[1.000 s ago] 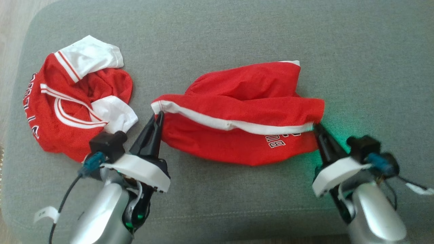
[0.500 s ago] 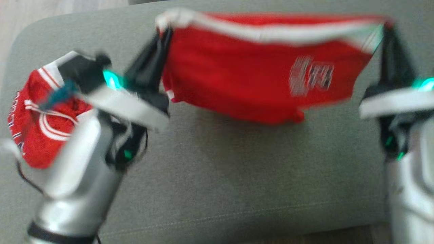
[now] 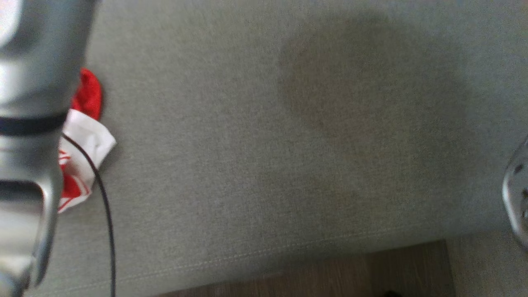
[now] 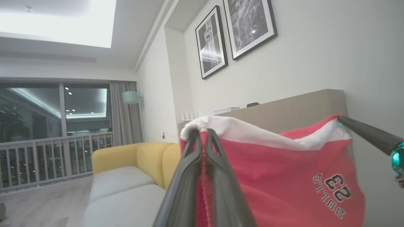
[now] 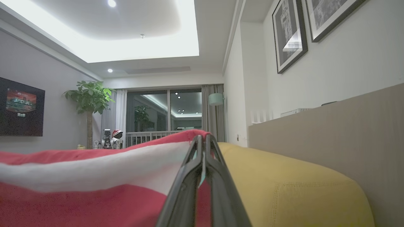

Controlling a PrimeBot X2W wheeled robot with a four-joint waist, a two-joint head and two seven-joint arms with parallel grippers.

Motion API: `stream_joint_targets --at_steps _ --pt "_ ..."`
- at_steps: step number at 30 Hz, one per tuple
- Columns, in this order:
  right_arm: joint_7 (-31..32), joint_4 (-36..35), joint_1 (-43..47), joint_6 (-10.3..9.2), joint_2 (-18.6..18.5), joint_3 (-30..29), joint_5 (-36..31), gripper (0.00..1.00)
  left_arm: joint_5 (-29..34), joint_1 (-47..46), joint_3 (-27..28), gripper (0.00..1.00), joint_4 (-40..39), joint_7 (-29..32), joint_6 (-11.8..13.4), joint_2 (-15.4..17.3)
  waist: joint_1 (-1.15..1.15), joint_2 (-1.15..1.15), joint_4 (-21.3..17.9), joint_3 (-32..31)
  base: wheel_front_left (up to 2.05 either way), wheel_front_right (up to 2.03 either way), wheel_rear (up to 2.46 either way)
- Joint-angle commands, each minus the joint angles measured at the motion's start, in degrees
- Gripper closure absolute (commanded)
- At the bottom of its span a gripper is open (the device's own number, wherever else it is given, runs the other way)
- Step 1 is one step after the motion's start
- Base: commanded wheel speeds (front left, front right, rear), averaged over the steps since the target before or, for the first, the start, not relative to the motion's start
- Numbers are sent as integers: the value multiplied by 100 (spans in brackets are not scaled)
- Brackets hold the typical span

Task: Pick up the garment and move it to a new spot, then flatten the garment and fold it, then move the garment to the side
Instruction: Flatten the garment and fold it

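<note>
Garment [image 4: 277,176] of red cloth with white waistband hung above the grey upholstered cushion [image 3: 264,165], stretched lengthwise between left gripper [image 4: 203,132] and right gripper [image 5: 202,137], each pinching one end.

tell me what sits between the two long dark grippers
The red fabric garment with a white band hangs stretched between the left gripper and right gripper, each shut on a corner; left wrist view.

Grey cushion [image 3: 255,165], broad, across the middle; one dim rounded shadow [image 3: 350,82] on it, upper right; my left forearm [image 3: 29,82], silver and blurred, down the left edge; black cable [image 3: 108,214] trailing beside it; red-and-white cloth [image 3: 84,142], crumpled, partly behind that forearm; brown wooden floor [image 3: 330,268] along the bottom; curved silver part [image 3: 517,198] at the right edge, too cropped to name.
</note>
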Motion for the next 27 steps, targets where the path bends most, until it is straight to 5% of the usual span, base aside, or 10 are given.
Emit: stream_joint_targets --at_steps 1,5,9,18,27 --pt "-75 -151 -302 -1 46 72 -76 100 240 -395 185 100 -151 -36 -5 157 0 0 -136 545 0 0 0" --pt "-152 -597 -759 -1 94 10 -209 100 1116 -676 684 100 -1052 -49 21 -14 0 0 -198 1101 0 0 0" --pt "-155 -1036 -197 -1 208 184 -79 100 1508 141 853 100 -1718 -51 -16 -68 0 0 -226 1301 0 0 0" --pt "3 -1112 2441 -1 313 808 716 100 794 2673 204 100 -2095 -52 -36 478 0 0 -230 963 0 0 0" --pt "581 -2418 5275 -1 129 271 1439 100 717 4647 -355 100 -2849 -52 -37 996 0 0 -158 235 0 0 0"
